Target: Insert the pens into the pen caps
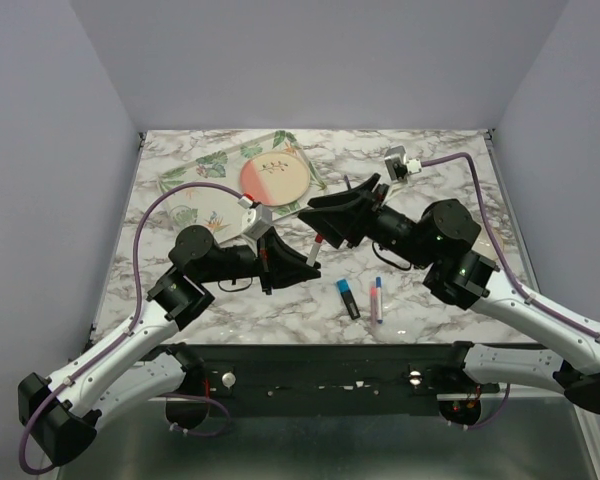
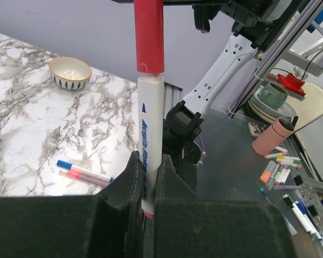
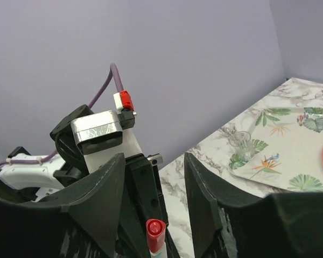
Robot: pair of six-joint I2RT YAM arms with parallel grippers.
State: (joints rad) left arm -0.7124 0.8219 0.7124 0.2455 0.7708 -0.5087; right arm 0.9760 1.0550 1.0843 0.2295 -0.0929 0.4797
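Left gripper (image 2: 148, 185) is clenched on the white pen (image 2: 151, 129), holding it in the air over the middle of the tabletop (image 1: 450, 165). The red cap (image 2: 149, 35) looks almost seated on its tip. Your right gripper (image 3: 153, 161) is released, jaws either side of the cap, no contact. I wouldn't call this pair done yet. Next: close the right gripper on the cap again and press it on.
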